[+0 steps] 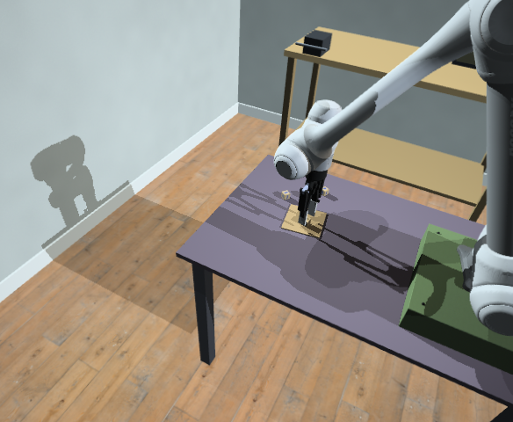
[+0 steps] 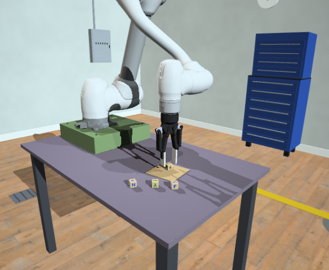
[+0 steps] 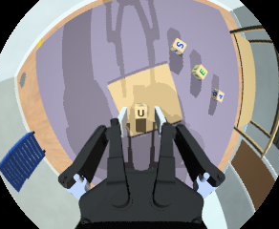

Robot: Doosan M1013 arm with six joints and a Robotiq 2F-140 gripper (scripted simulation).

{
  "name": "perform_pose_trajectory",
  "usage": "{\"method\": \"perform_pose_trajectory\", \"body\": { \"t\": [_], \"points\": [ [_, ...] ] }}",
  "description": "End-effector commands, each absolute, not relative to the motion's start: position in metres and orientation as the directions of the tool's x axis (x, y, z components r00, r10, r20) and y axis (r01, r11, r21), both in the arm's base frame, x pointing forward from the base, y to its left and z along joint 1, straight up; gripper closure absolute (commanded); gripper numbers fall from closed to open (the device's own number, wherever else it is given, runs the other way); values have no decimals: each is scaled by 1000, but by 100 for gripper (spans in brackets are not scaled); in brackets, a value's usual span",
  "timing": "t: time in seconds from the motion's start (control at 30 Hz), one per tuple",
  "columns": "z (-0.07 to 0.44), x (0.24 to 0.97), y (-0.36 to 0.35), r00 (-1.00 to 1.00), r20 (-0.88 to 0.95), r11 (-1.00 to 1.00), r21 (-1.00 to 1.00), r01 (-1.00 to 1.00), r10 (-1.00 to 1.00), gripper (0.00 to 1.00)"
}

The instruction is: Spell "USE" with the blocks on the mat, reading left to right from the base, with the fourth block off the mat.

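Note:
The U block stands letter up on the tan mat, near the mat's base-side edge; its U reads upright in the wrist view. My gripper is open, fingertips either side of the U block with gaps. The S block and E block lie off the mat, their letters turned in the wrist view. The fourth block is also off; its top letter is unclear.
The purple table bears everything. The green base block carries the arm. The three off-mat blocks form a loose slanting row to the right of the mat, seen from the base. A wooden shelf stands behind the table.

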State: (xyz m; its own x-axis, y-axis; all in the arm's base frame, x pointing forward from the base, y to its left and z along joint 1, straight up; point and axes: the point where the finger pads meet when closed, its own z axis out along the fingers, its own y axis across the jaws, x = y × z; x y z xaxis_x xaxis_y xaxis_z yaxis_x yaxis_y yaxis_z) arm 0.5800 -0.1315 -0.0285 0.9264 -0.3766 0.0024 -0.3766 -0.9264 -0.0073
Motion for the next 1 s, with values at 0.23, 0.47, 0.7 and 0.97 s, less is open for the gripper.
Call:
{"method": "perform_pose_trajectory", "body": {
  "t": [0.23, 0.47, 0.7, 0.97],
  "points": [
    [-46, 580, -131, 926, 3, -926, -8, -377, -377, 63],
    [-49, 580, -131, 926, 3, -926, -8, -377, -377, 63],
    [-50, 580, -131, 926, 3, -926, -8, -377, -377, 63],
    [-50, 580, -131, 926, 3, -926, -8, -377, -377, 75]
  ]
}}
